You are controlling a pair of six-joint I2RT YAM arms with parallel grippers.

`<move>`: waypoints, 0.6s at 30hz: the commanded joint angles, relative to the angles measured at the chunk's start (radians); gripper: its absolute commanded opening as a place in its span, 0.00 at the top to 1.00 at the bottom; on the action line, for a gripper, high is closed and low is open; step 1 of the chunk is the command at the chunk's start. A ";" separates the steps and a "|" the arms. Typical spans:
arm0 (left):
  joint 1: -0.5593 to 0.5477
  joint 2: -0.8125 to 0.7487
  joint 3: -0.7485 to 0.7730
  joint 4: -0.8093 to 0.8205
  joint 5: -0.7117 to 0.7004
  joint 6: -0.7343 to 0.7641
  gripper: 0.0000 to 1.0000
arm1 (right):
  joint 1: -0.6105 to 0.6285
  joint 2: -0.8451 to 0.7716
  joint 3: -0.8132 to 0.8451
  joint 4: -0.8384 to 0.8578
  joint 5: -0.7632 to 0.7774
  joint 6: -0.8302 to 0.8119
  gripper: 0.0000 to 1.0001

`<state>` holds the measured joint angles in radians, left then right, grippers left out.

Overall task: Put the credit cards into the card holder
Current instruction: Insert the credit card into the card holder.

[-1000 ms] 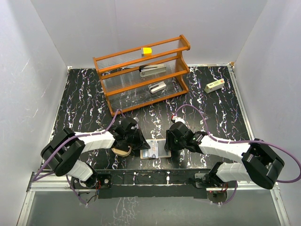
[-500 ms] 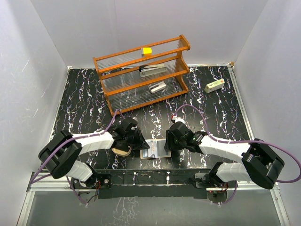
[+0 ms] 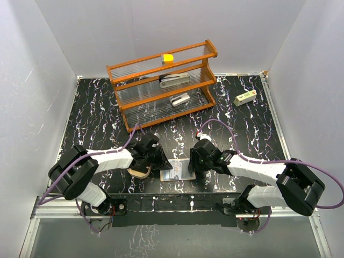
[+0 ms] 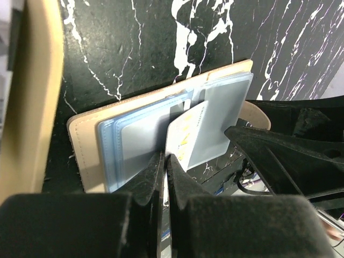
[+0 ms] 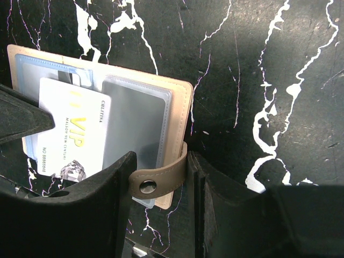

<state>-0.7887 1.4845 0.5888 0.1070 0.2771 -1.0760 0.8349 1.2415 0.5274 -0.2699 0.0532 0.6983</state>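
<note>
While left end effector (image 4: 166, 159) pinches white card (image 4: 188, 134), right end effector (image 5: 160, 167) straddles card holder (image 5: 185, 113) strap (image 5: 161, 184).

The overhead view is bright and even, lit from above, with soft shadows under the arms (image 3: 110, 159) and pale, washed-out walls (image 3: 80, 32). Both wrist views are dimmer. The card holder (image 5: 181, 107), its clear sleeves faintly glazed, and the veins of the table (image 5: 269, 64) are sharp, while the black fingers (image 4: 145, 180) along the bottom edge and a tan band (image 4: 35, 97) at the left edge are blurred.
</note>
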 commanded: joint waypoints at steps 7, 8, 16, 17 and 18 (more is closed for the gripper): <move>-0.007 0.042 0.037 -0.025 -0.033 0.031 1.00 | -0.002 -0.009 -0.018 0.027 -0.011 0.005 0.60; -0.006 0.045 0.038 -0.022 -0.038 0.032 1.00 | -0.002 -0.008 -0.019 0.031 -0.015 0.006 0.61; -0.007 0.064 0.043 -0.027 -0.073 0.033 1.00 | -0.002 -0.016 -0.036 0.051 -0.031 0.030 0.62; -0.007 0.062 0.040 -0.028 -0.079 0.029 1.00 | -0.002 -0.018 -0.038 0.051 -0.032 0.034 0.62; -0.007 0.058 0.036 -0.026 -0.085 0.026 1.00 | -0.002 -0.020 -0.040 0.052 -0.032 0.035 0.62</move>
<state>-0.7895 1.5288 0.6189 0.1261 0.2665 -1.0622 0.8318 1.2312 0.5095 -0.2440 0.0486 0.7109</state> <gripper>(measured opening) 0.008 0.383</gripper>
